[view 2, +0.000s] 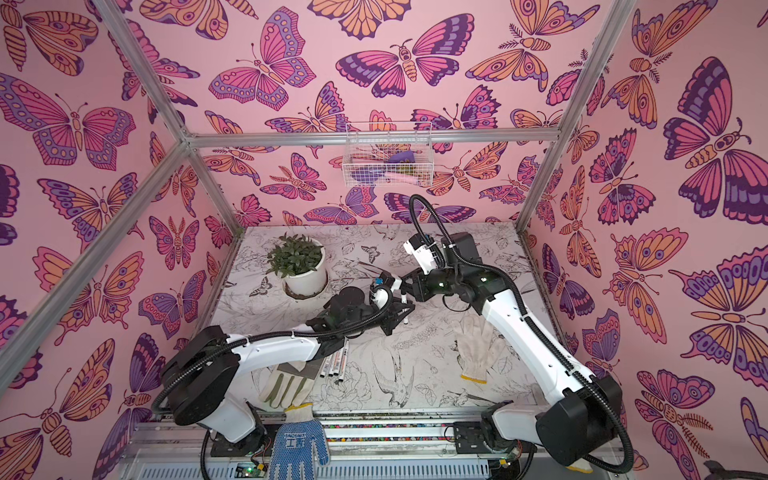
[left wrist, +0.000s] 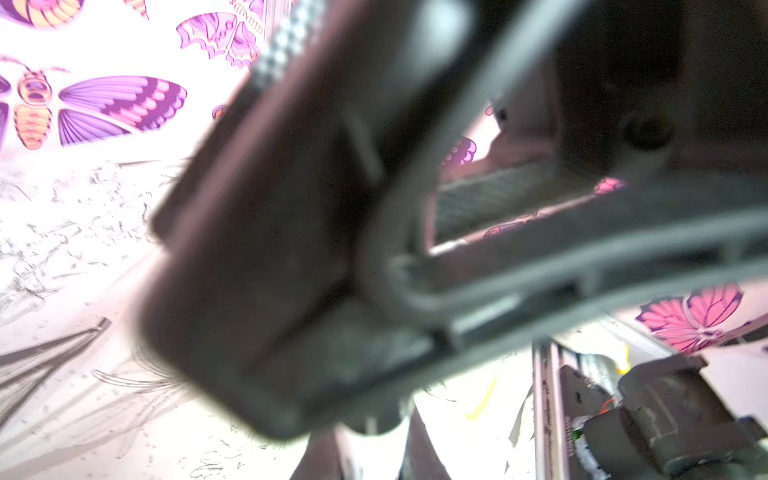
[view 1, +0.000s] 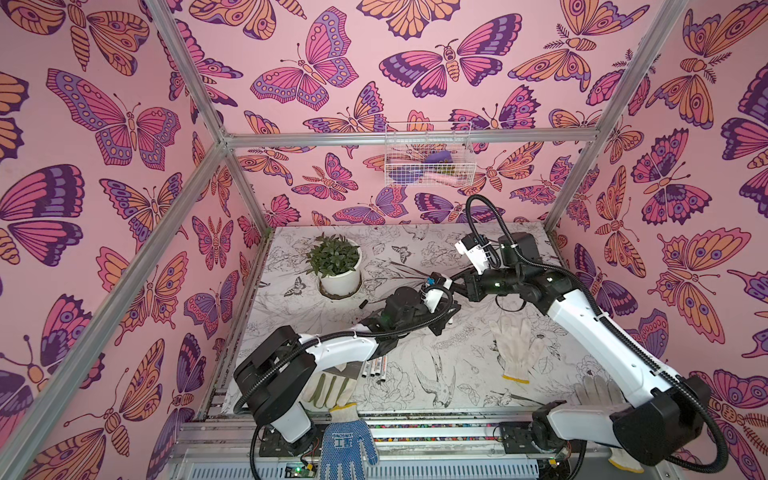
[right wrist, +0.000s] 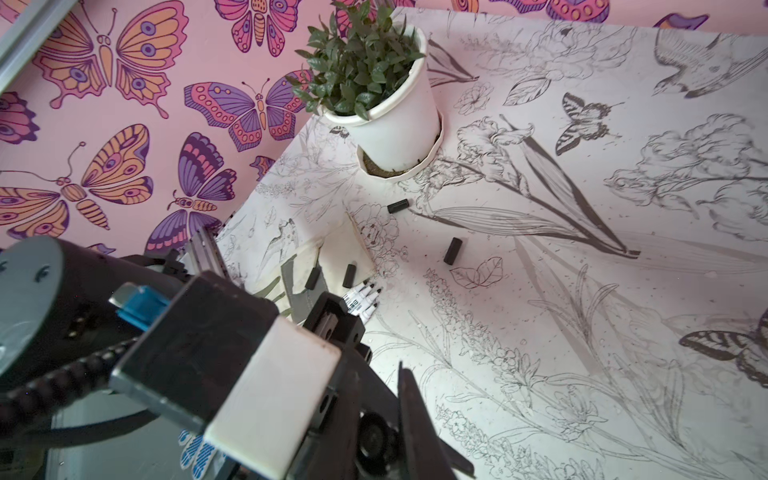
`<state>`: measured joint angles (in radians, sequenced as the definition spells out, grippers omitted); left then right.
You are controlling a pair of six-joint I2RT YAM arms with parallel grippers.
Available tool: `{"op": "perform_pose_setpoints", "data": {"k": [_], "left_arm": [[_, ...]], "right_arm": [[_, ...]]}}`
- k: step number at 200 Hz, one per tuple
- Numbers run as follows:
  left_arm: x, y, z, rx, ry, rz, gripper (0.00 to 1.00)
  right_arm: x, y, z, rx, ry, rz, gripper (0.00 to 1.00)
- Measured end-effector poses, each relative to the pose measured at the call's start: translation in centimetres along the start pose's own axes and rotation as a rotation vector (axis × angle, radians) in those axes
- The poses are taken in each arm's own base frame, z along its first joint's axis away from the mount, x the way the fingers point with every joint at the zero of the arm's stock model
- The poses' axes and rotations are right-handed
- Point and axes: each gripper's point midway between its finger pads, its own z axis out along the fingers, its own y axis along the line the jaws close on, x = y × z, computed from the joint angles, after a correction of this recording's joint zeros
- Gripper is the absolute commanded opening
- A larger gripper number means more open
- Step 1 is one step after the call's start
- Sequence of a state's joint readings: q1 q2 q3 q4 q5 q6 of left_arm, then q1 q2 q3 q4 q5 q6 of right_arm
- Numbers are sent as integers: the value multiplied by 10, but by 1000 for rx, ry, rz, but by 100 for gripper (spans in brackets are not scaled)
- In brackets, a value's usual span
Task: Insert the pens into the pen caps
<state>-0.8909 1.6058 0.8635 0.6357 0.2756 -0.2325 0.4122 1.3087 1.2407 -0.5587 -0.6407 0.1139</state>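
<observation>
Lying at the bottom centre of both top views, a blue dotted glove point(view 1: 347, 444) sits at the front edge of the table point(view 1: 469, 374). Just above it rests a green-striped glove point(view 1: 328, 388). Right beside that glove's right edge the pens point(view 1: 376, 368) lie side by side; three show here, with their upper ends hidden under the left arm. A white glove point(view 1: 515, 349) lies right of centre, well apart from them.

At mid-frame the left claw point(view 2: 397, 318) has its fingers apart. Whether it pinches anything cannot be told, as it is dark and small from above and the left wrist view is only a blurred black bulk. The right claw point(view 2: 405, 286) hangs just above it, close to touching, and I cannot tell whether its jaws are open or closed.

Four of the pen caps point(right wrist: 453, 250) lie loose on the table in the right wrist view. Two are just beside the pens' dark tips at the centre of the frame, one is further right, and one is near the foot of the plant pot point(view 1: 338, 274). That white pot stands upright in the upper left of the table. A wire basket point(view 1: 428, 153) hangs on the butterfly wall above it, top centre.
</observation>
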Motion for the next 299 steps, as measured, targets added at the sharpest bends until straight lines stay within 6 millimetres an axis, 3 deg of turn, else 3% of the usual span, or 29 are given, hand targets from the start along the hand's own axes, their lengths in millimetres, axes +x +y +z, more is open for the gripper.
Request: {"op": "perform_pose_setpoints", "data": {"k": [29, 57, 108, 144, 211, 299], "left_arm": [[0, -3, -1, 3, -15, 44, 0], [-25, -30, -2, 76, -113, 116, 0], [-40, -37, -4, 96, -180, 166, 0], [-45, -41, -6, 99, -209, 200, 0], [-45, -40, -7, 94, -223, 219, 0], [-33, -33, -7, 59, -202, 244, 0]], "right_arm": [[4, 5, 0, -33, 16, 51, 25], [11, 18, 6, -103, 60, 116, 36], [4, 18, -2, -125, 36, 185, 54], [1, 21, -13, -152, -13, 219, 62], [-5, 28, -23, -210, -36, 275, 66], [-12, 18, -32, -246, -44, 390, 71]]}}
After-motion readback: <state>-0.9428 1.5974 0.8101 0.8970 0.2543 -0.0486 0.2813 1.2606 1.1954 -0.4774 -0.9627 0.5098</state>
